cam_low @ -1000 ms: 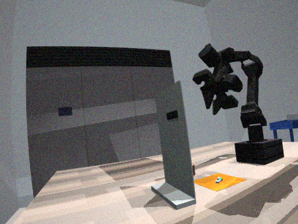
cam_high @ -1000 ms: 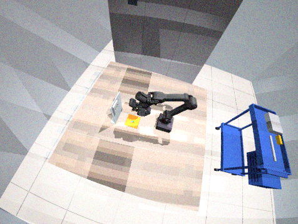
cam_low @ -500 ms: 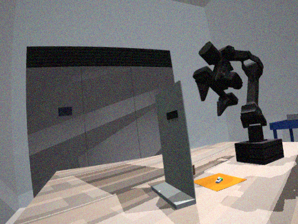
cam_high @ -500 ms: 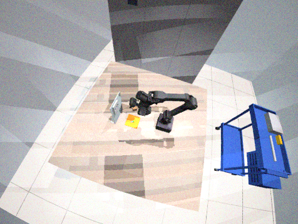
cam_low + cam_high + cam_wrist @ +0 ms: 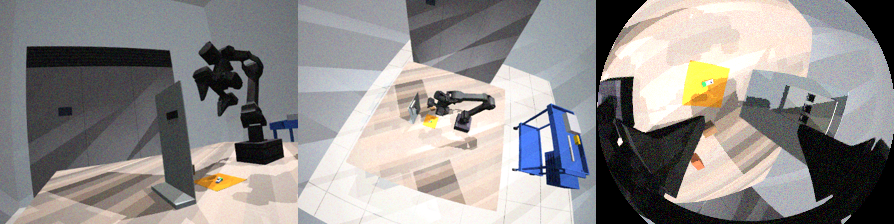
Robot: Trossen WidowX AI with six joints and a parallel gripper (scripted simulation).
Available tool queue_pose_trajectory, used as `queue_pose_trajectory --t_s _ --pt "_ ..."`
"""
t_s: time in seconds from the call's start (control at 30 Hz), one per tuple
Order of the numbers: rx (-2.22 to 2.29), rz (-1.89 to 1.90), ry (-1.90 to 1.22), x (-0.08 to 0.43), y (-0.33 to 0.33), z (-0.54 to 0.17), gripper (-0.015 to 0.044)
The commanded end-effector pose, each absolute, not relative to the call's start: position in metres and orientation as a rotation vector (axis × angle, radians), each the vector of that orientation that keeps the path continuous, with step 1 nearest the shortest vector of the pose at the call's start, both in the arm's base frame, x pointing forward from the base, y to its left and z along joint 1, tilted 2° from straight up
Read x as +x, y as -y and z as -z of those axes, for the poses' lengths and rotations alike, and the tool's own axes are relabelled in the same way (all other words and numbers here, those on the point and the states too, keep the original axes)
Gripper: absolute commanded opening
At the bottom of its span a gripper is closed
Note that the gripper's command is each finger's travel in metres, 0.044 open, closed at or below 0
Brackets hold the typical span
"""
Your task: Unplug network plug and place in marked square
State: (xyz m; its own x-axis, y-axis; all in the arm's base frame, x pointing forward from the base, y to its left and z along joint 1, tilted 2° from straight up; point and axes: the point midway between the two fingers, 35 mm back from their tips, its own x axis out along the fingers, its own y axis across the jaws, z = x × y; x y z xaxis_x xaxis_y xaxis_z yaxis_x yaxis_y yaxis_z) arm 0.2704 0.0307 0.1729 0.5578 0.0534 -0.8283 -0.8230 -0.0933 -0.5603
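Plug [image 5: 431, 121] [image 5: 219, 179] [image 5: 704, 83] lying inside the orange square [image 5: 434, 126] [image 5: 231, 181] [image 5: 691, 90] on the counter [image 5: 401, 150] [image 5: 131, 188] [image 5: 651, 55], apart from the panel [image 5: 412, 111] [image 5: 175, 141] [image 5: 768, 92]. Jaws [image 5: 436, 107] [image 5: 211, 107] above, spread wide, grasping nothing. To finish well, probably keep the arm [image 5: 468, 96] [image 5: 253, 84] high, clear of panel and plug, then hold steady.

You're looking at what is probably a workshop or lab: a blue cart [image 5: 552, 134] [image 5: 278, 125] is standing on a tiled floor [image 5: 517, 194], and an arm [image 5: 470, 96] [image 5: 253, 86] is rising from a wooden table [image 5: 401, 150] [image 5: 103, 200].
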Motion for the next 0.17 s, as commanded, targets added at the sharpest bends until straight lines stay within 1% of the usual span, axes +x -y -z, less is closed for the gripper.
queue_pose_trajectory --t_s 0.0,0.13 --pt "-1.491 -0.844 -0.691 0.2697 -0.0309 -0.1729 0.044" --pt "-1.491 -0.844 -0.691 0.2697 -0.0309 -0.1729 0.044"
